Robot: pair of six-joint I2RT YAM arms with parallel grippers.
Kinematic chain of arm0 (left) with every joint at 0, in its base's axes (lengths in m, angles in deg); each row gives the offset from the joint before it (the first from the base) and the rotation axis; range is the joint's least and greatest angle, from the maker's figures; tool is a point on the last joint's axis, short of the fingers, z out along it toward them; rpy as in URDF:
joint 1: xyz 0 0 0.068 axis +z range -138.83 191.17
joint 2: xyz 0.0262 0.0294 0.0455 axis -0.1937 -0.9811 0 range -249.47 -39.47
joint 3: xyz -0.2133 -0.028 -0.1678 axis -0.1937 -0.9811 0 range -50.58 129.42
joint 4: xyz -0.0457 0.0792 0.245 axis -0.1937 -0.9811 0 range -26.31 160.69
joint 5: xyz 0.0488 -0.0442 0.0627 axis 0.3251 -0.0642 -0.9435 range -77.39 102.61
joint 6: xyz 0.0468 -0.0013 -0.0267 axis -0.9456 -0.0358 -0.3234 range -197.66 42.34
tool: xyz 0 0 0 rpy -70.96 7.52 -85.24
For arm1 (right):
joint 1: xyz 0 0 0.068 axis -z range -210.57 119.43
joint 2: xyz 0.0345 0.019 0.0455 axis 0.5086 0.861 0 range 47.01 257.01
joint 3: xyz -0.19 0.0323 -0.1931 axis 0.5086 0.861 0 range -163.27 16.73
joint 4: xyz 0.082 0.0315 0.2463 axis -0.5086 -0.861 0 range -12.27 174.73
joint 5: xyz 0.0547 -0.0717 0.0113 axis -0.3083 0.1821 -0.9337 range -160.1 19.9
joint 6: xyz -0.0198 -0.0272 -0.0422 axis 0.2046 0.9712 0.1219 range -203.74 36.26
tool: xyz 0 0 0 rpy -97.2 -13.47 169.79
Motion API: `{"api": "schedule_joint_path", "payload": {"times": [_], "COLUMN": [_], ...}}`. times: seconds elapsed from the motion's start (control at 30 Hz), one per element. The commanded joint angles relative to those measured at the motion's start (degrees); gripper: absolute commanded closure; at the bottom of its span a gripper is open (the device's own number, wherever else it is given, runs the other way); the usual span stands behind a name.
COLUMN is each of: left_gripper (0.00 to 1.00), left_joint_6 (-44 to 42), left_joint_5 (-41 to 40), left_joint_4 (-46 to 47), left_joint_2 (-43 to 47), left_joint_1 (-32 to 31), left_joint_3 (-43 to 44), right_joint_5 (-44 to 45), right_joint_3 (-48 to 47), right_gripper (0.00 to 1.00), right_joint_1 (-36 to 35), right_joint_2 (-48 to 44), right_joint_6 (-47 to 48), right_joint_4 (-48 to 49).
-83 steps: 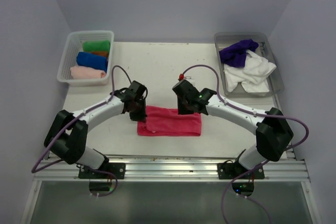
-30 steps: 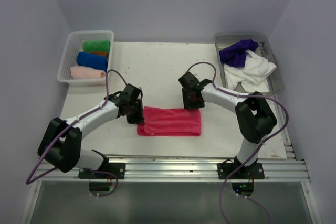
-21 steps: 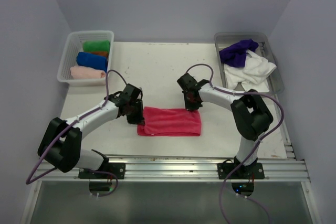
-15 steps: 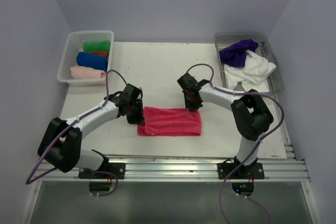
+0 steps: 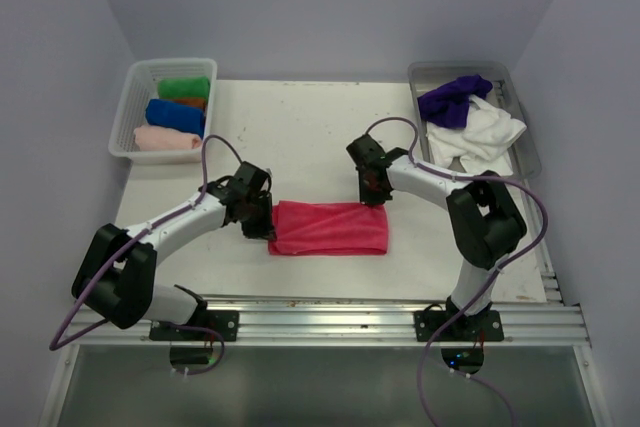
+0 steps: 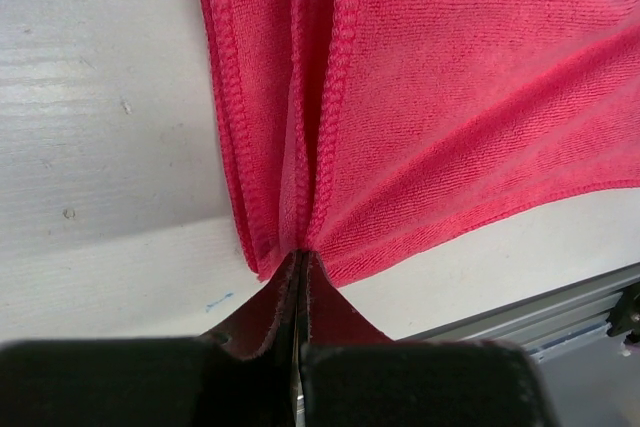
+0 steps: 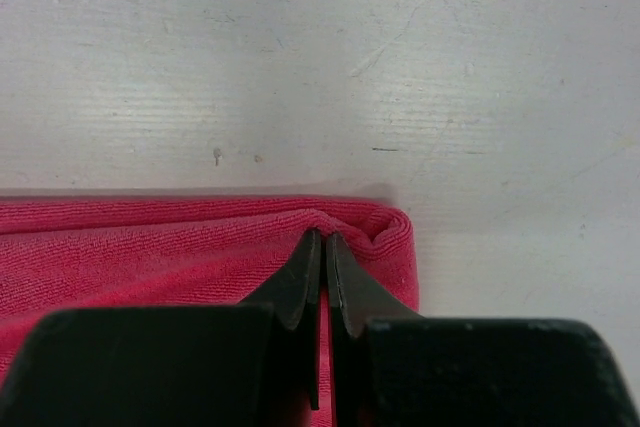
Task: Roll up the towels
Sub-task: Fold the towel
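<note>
A: Top view first. What was the L side doing?
B: Left claw (image 5: 262,219) was clenched on the left end of the hot pink towel (image 5: 330,229). From that claw, the towel ran flat across the table (image 5: 300,137) to the other arm.
A: And the R?
B: Right claw (image 5: 374,190) was down on the towel's far right corner, jaws together. Well beyond the left claw sat the basket (image 5: 128,97) w/ rolled green towel (image 5: 185,87), blue towel (image 5: 175,115) and pale pink towel (image 5: 167,138). Beyond the right claw was the tray (image 5: 520,117) w/ purple towel (image 5: 455,99) and white towel (image 5: 480,137), both loose.
A: Left wrist cam?
B: Left claw (image 6: 300,262) had its tips fully closed, no gap, pinching the hem. The hot pink towel (image 6: 450,97) fanned out ahead of the tips in pleats that all met at the pinch. Bare table showed to one side of the claw and a metal rail at the frame's lower corner.
A: Right wrist cam?
B: Right claw (image 7: 325,247) was also pinched tight, gripping the cloth just inside its folded edge. The hot pink towel (image 7: 150,247) puckered up round the tips, w/ its corner just beside them. Bare table lay ahead of the claw.
</note>
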Motion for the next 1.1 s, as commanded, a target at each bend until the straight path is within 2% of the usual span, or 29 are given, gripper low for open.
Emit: {"api": "schedule_joint_path", "payload": {"times": [0.0,0.07,0.13,0.23,0.3,0.4,0.43,0.5,0.53,0.57,0.63,0.77,1.07], "left_gripper": [1.00,1.00,0.98,0.83,0.73,0.72,0.72,0.73,0.74,0.77,0.81,0.87,0.90], "left_joint_6": [-0.9,-0.8,-0.9,-1.7,-3.1,-4.3,-4.3,-4.0,-3.8,-3.6,-3.0,-3.2,-6.5], "left_joint_5": [0.5,0.2,-0.3,-2.1,-3.6,-5.6,-5.8,-4.8,-4.0,-1.7,0.7,0.7,-3.8], "left_joint_4": [1.1,0.9,-0.3,-2.5,-4.3,-6.5,-6.5,-5.3,-4.3,-3.2,-0.4,1.8,1.5], "left_joint_2": [1.2,1.3,1.2,1.2,0.8,-1.1,-1.7,-3.5,-4.1,-5.6,-7.2,-11.4,-17.7], "left_joint_1": [0.3,0.2,0.3,0.3,0.3,0.3,0.3,0.3,0.3,0.3,0.1,-0.2,0.5], "left_joint_3": [-1.0,-0.8,0.7,4.7,7.6,14.1,16.2,17.4,17.4,17.4,17.0,15.0,14.5], "right_joint_5": [0.3,0.2,0.2,0.3,0.6,1.3,1.3,1.0,-0.1,-0.7,-2.3,-3.5,-1.7], "right_joint_3": [-0.7,-0.8,-0.9,-0.8,-0.6,0.5,1.6,3.6,4.3,5.0,6.6,8.6,10.1], "right_gripper": [1.00,0.98,0.84,0.65,0.61,0.60,0.62,0.71,0.78,0.90,0.99,1.00,1.00], "right_joint_1": [0.4,0.5,0.5,0.4,0.5,0.4,0.5,0.4,0.5,0.4,0.4,0.4,0.5], "right_joint_2": [-0.7,-1.7,-4.1,-7.0,-9.5,-12.2,-12.6,-13.3,-13.1,-12.7,-10.8,-8.5,-4.2], "right_joint_6": [-0.2,0.1,0.5,0.9,1.0,0.5,0.0,-0.6,-1.2,-1.5,-2.4,-2.6,-2.1], "right_joint_4": [1.0,0.7,0.1,-0.8,-1.1,-1.4,-0.9,0.5,1.1,1.5,2.7,4.7,5.1]}}
